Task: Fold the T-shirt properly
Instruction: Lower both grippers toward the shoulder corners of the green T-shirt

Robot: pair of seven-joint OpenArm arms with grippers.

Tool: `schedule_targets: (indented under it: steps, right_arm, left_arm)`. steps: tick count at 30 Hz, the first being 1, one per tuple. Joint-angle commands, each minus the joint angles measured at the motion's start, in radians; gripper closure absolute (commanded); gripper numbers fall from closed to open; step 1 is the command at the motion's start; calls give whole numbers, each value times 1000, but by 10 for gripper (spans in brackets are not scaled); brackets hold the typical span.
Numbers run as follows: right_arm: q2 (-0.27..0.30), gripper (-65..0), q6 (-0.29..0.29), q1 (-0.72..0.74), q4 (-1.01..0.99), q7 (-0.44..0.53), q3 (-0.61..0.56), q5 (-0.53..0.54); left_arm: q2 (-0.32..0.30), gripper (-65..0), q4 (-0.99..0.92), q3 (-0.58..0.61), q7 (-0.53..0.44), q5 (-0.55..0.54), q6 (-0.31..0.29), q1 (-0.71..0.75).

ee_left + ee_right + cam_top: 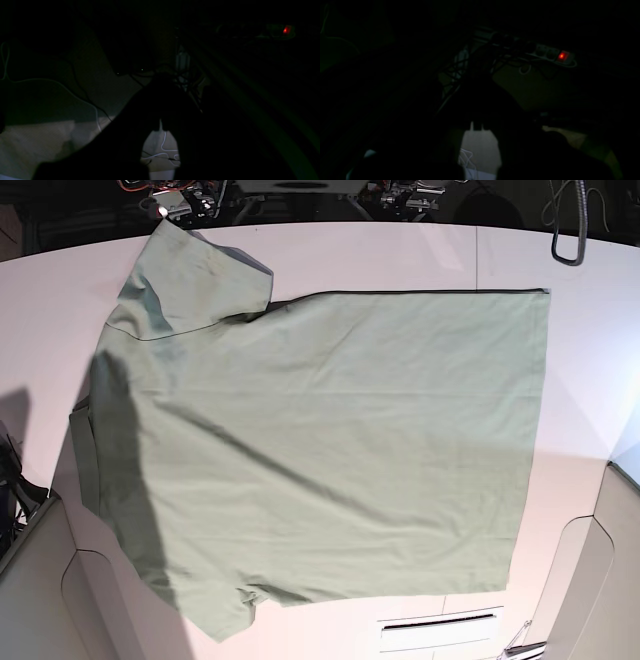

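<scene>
The T-shirt (pixel 330 440) lies spread flat on the white table (pixel 590 380), pale sage green and plain. Its neck points left, its hem runs down the right side, and one sleeve (pixel 185 280) reaches to the far left corner. A broad shadow covers its left part. Neither gripper shows in the base view. Both wrist views are very dark. My left gripper (pixel 162 85) and my right gripper (pixel 480 87) appear only as black silhouettes, fingers drawn together and shut, with nothing seen between them. The shirt is not in either wrist view.
A power strip with a red light (pixel 561 56) and tangled cables (pixel 165 147) lie below the wrist cameras. On the table, a white slotted plate (pixel 440 630) sits near the front edge. A dark cable loop (pixel 570 240) hangs at the far right.
</scene>
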Motion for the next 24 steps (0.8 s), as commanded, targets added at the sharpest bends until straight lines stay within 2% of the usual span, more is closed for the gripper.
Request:
schedule_targets:
  steps: [1, 12, 20, 24]
  right_arm:
    - [3, 0, 10, 7, 9, 11, -2, 4]
    - [12, 0, 10, 7, 10, 11, -2, 4]
    - [64, 0, 11, 1, 18, 11, -2, 4]
    - [98, 0, 35, -10, 37, 11, -2, 17]
  left_arm:
    - [5, 0, 7, -1, -10, 2, -3, 1]
    - [5, 0, 31, -1, -10, 1, -3, 10]
    - [5, 0, 111, -1, -10, 1, -3, 63]
    - [-1, 0, 122, -1, -10, 1, 1, 74]
